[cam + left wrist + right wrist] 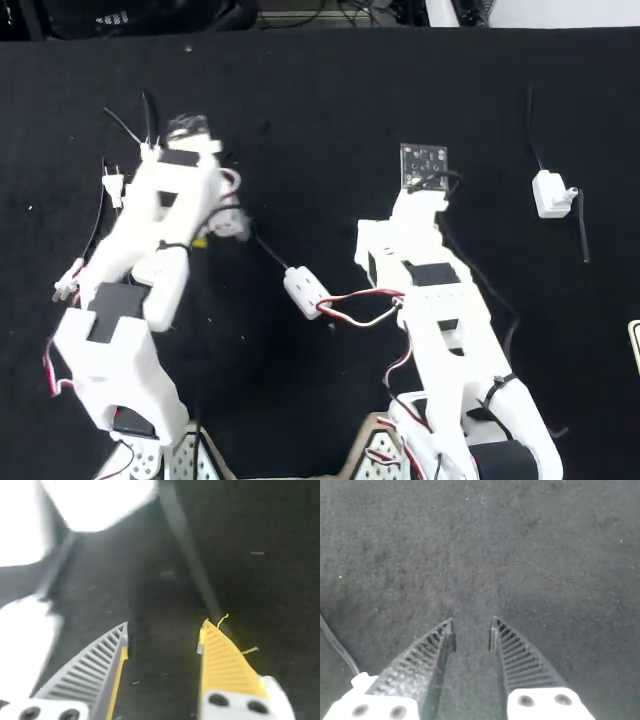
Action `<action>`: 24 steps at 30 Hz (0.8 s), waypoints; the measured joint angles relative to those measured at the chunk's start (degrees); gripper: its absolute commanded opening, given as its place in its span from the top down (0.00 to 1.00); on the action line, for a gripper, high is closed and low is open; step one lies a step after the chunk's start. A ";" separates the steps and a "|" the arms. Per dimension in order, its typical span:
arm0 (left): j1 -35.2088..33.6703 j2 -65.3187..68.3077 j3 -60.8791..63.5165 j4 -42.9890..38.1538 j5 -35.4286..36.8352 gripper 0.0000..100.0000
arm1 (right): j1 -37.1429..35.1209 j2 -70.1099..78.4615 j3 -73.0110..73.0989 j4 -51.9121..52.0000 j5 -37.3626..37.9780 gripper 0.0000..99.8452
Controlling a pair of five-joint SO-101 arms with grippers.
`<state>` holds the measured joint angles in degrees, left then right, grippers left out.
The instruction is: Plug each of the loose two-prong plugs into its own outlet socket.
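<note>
Plastic on the small white two-prong plug (113, 186) left of the white outlet block (305, 290) looks light, hard and slick, so pinch its body; left gripper (165, 625) and right gripper (471, 621) gape empty.

We find no readable text, labels, numbers or signs in any view; any print on the circuit board (424, 166) is too small to tell.

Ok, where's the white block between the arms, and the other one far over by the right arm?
white block between the arms (305, 290), high view, middle of its body.
white block by the right arm (550, 193), high view, middle of its body.
</note>
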<state>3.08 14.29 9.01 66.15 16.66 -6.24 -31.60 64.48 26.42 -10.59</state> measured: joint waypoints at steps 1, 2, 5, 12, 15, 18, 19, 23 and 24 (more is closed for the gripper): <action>1.05 0.00 0.00 -0.79 -0.18 0.77 | 0.00 0.00 0.00 0.00 0.00 0.89; 1.93 0.00 -0.09 -1.49 0.00 0.77 | 0.00 0.00 0.00 0.00 0.00 0.89; 2.55 0.00 -0.26 -3.25 4.31 0.77 | 0.00 0.00 0.00 0.00 0.00 0.89; 2.29 4.75 -0.26 -6.15 13.80 0.78 | 0.00 0.00 0.00 0.00 0.00 0.89; 1.41 5.80 -1.49 -3.78 14.24 0.78 | 0.00 0.00 0.00 0.00 0.00 0.89; 1.32 5.89 -2.11 -0.18 14.33 0.78 | 0.00 0.00 0.00 0.00 0.00 0.89; 1.05 5.71 -2.20 1.23 14.33 0.78 | 0.00 0.00 0.00 0.00 0.00 0.89; 0.62 3.96 -1.67 8.09 14.33 0.78 | 0.00 0.00 0.00 0.00 0.00 0.89; 0.62 3.60 -1.32 8.88 14.15 0.78 | 0.00 0.00 0.00 0.00 0.00 0.89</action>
<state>3.69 17.89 7.69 75.03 30.81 -6.24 -31.60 64.48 26.42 -10.59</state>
